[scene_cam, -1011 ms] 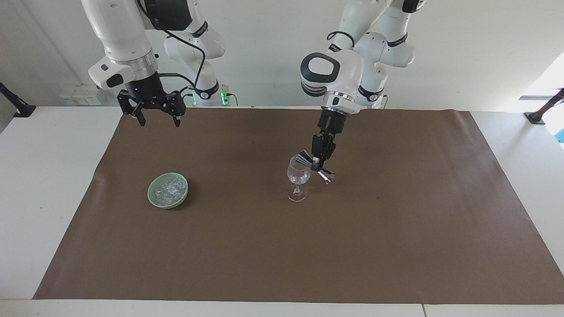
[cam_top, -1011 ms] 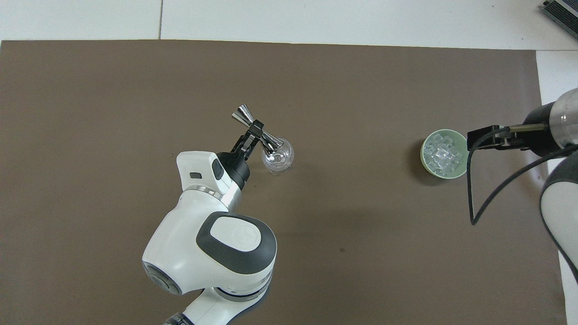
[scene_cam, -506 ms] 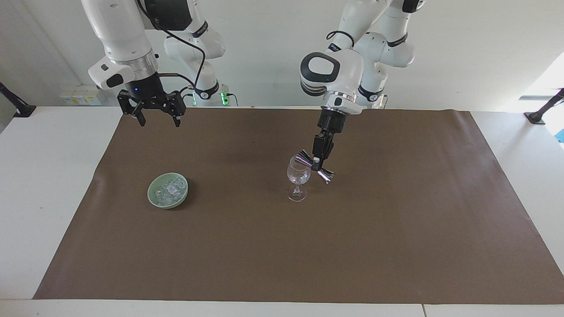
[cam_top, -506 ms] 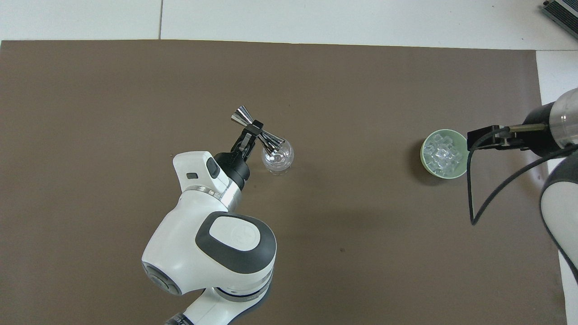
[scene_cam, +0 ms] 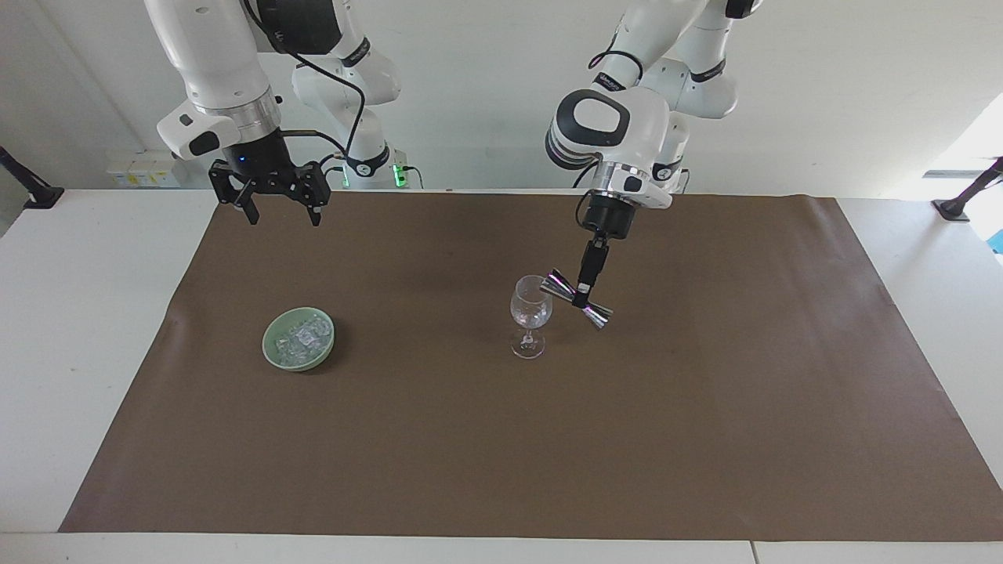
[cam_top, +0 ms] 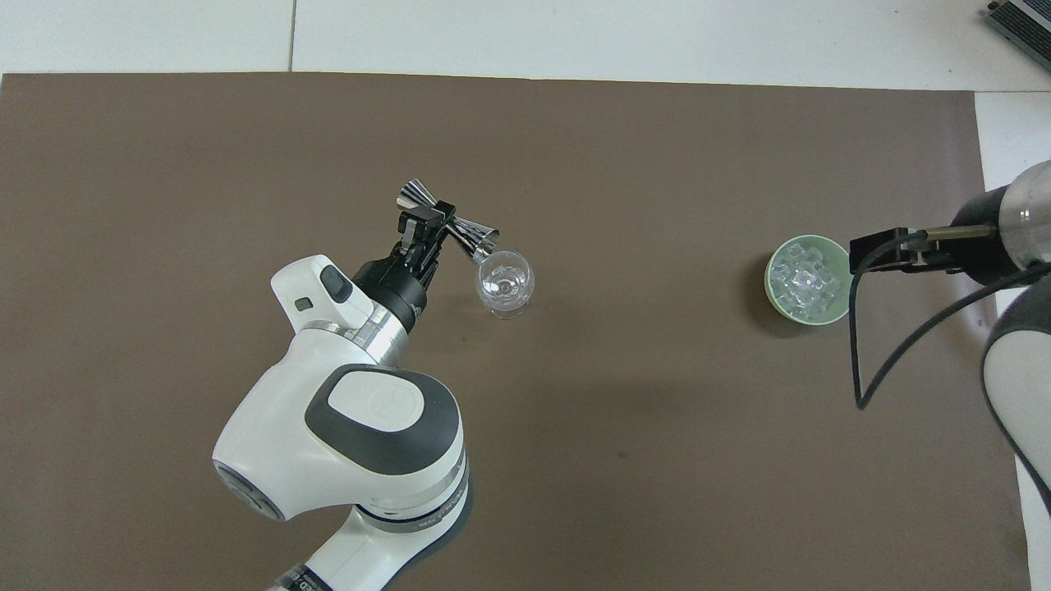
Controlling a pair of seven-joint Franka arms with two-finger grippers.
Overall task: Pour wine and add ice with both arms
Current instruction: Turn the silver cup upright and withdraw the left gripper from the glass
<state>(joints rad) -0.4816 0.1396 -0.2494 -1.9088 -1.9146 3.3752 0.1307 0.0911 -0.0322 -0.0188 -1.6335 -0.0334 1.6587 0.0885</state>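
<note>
A clear stemmed wine glass (scene_cam: 531,313) (cam_top: 505,283) stands upright mid-mat and looks colourless inside. My left gripper (scene_cam: 583,294) (cam_top: 427,222) is shut on the waist of a silver double-cone jigger (scene_cam: 595,313) (cam_top: 472,236). The jigger lies on its side in the air, with one mouth at the glass's rim. A pale green bowl (scene_cam: 270,345) (cam_top: 772,279) holding ice (scene_cam: 304,337) (cam_top: 807,279) sits toward the right arm's end. My right gripper (scene_cam: 282,213) (cam_top: 858,253) hangs open and empty, high over the mat on the bowl's side, waiting.
A brown mat (scene_cam: 705,431) (cam_top: 205,148) covers most of the white table (scene_cam: 78,313). Only the bowl and the glass stand on it. The left arm's large white wrist (cam_top: 361,427) hangs over the mat on the robots' side of the glass.
The left gripper has swung toward the left arm's end with the jigger, so its mouth has moved from over the glass's bowl to its rim. The right arm has stayed still.
</note>
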